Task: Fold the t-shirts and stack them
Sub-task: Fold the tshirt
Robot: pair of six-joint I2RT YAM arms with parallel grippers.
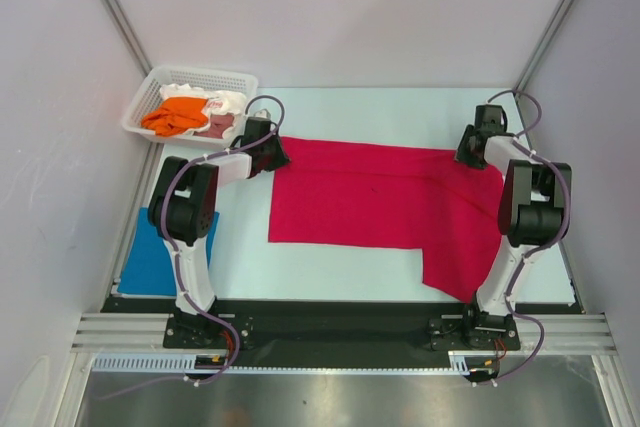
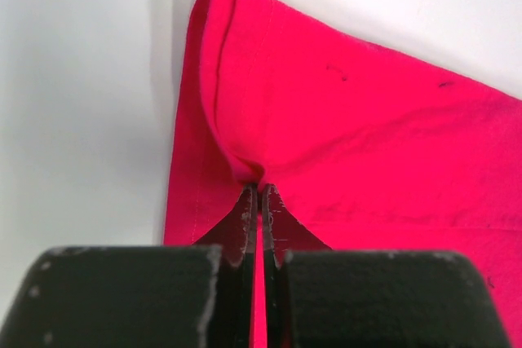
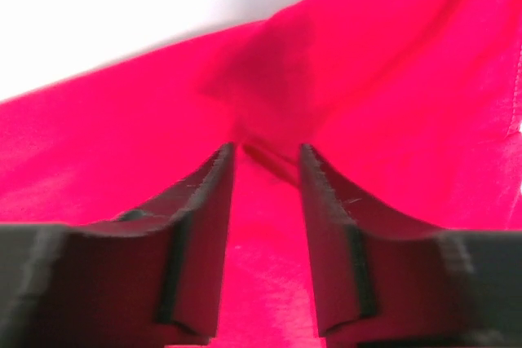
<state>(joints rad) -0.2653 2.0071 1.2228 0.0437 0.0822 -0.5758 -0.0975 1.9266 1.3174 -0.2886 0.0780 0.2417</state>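
A large crimson-red t-shirt (image 1: 370, 197) lies spread flat across the middle of the table, one part hanging toward the near right. My left gripper (image 1: 272, 153) is at its far left corner and is shut on a pinch of the red cloth (image 2: 342, 136), which puckers at the fingertips (image 2: 259, 189). My right gripper (image 1: 468, 152) sits at the shirt's far right corner. Its jaws stand apart over the red cloth (image 3: 367, 79), with a small ridge of cloth between the tips (image 3: 267, 152). A bright blue t-shirt (image 1: 150, 257) lies flat at the near left.
A white lattice basket (image 1: 148, 97) stands at the far left corner, holding an orange shirt (image 1: 175, 115), a white one (image 1: 225, 99) and a dusty-pink one (image 1: 218, 125). Grey walls close in the table on three sides.
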